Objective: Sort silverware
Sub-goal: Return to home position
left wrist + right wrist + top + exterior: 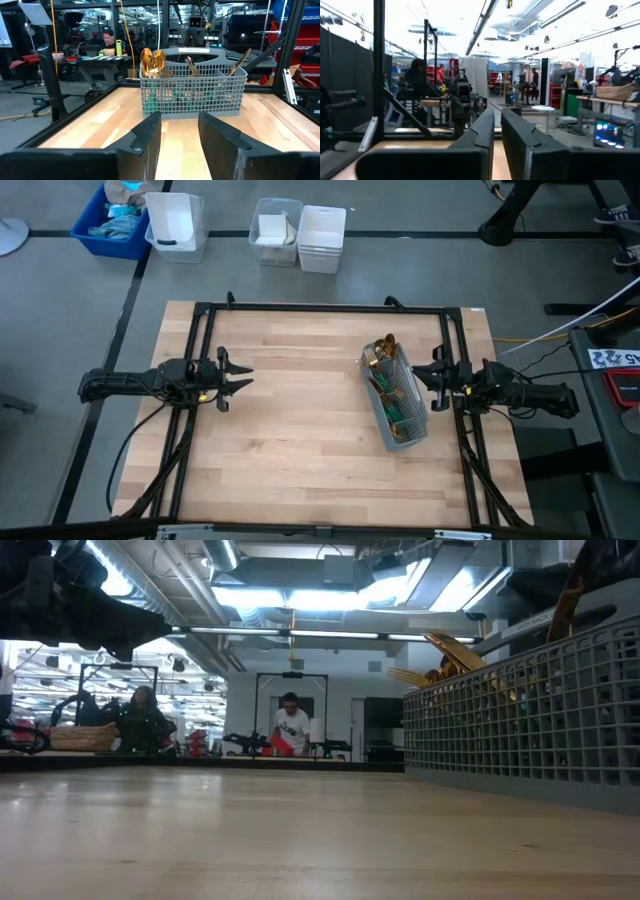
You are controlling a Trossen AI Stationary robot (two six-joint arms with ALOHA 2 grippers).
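The silverware stands in a grey mesh caddy on the right part of the wooden table. Its gold heads stick up above the rim, and the teal handles are down inside. The low view shows the caddy at the right with gold heads over its rim. My left gripper hovers open at the table's left, pointing level at the caddy from well away. My right gripper hovers just right of the caddy. Its fingers are almost together, with nothing between them.
A black frame runs around the table. Bare wood lies between my left gripper and the caddy. Beyond the far edge, on the floor, stand a blue bin, clear bins and a white bin. People sit in the room behind.
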